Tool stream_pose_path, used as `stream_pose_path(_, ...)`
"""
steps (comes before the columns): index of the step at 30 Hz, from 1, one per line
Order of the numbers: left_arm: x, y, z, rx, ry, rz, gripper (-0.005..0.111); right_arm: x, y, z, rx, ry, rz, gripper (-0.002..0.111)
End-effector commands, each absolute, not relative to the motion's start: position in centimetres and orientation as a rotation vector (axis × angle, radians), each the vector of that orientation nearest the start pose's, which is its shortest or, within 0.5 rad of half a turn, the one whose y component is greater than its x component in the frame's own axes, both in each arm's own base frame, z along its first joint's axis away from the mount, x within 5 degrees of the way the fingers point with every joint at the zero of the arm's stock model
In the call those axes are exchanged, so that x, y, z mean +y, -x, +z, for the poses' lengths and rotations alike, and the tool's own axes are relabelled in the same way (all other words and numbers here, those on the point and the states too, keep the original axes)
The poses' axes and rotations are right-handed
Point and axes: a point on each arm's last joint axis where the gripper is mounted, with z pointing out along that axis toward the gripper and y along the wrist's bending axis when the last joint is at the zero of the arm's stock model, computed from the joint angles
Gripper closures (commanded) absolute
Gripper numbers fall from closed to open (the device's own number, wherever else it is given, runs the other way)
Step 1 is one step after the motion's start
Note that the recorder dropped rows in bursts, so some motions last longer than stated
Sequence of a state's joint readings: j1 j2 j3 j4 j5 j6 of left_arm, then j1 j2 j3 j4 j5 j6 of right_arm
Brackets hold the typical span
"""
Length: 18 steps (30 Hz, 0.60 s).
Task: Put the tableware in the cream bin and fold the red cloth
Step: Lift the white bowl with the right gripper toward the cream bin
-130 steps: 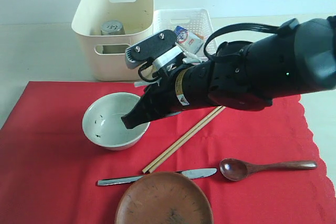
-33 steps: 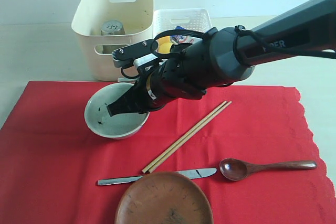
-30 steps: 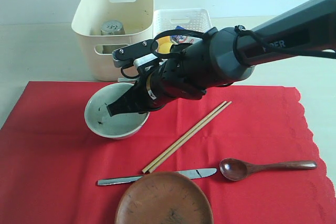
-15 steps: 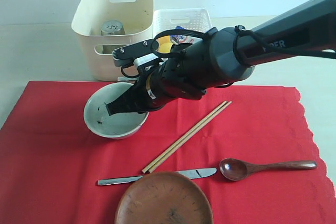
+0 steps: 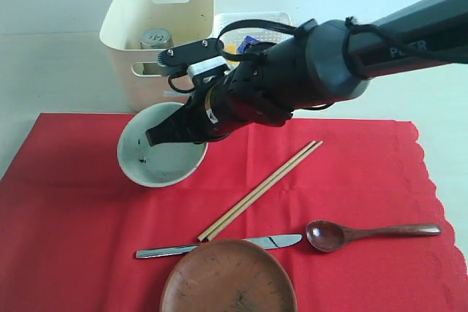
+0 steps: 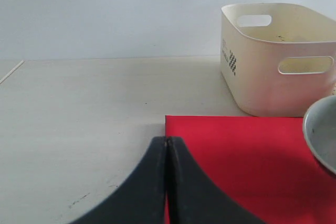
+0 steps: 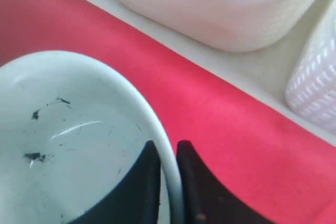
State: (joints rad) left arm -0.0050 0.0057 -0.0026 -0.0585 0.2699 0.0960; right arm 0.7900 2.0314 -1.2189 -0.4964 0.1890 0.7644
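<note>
**Mia:** What could go wrong here?

**Ben:** The right gripper [image 7: 168,153] pinches only the thin rim of the white speckled bowl [image 5: 157,167], with one finger inside and one outside. The bowl hangs tipped at the middle left of the outside picture, over the red cloth [image 5: 73,217]. I think it could slip out and drop. It could also swing and bump the wall of the cream bin [image 5: 135,34] on the way in.

**Mia:** Anything else?

**Ben:** The steel cup [image 5: 156,37] stands inside that bin, at the upper left. The bowl might land on it with a bang.

**Mia:** And the left gripper [image 6: 166,148]?

**Ben:** Its fingers are pressed together on nothing, near a corner of the cloth.

**Mia:** What can't you see?

**Ben:** The big arm covers the bowl's far edge and most of the white lattice basket [image 5: 263,16]. I can't tell if the bowl's bottom touches the cloth. The round brown plate [image 5: 228,279] is cut off at the bottom edge.
</note>
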Motion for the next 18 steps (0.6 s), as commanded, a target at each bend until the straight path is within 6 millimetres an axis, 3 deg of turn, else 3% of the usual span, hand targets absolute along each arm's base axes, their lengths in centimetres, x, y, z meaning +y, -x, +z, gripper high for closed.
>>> stream_pose_path(1,-0.2,-5.5,18.9,1.747,-0.058,0.012,0.106,28.9,-29.8,17.3,2.342,0.595,0.385,0.108)
stream_pose_path(11,-0.2,-5.5,18.9,1.747,-0.058,0.012,0.106,28.1,-29.8,24.2,2.100,0.560,0.547,0.108)
stream_pose_path(14,-0.2,-5.5,18.9,1.747,-0.058,0.012,0.106,27.4,-31.2,25.5,2.005,0.516,0.608,0.108)
stream_pose_path(18,-0.2,-5.5,18.9,1.747,-0.058,0.012,0.106,26.7,-33.8,25.6,1.916,0.382,0.723,0.108)
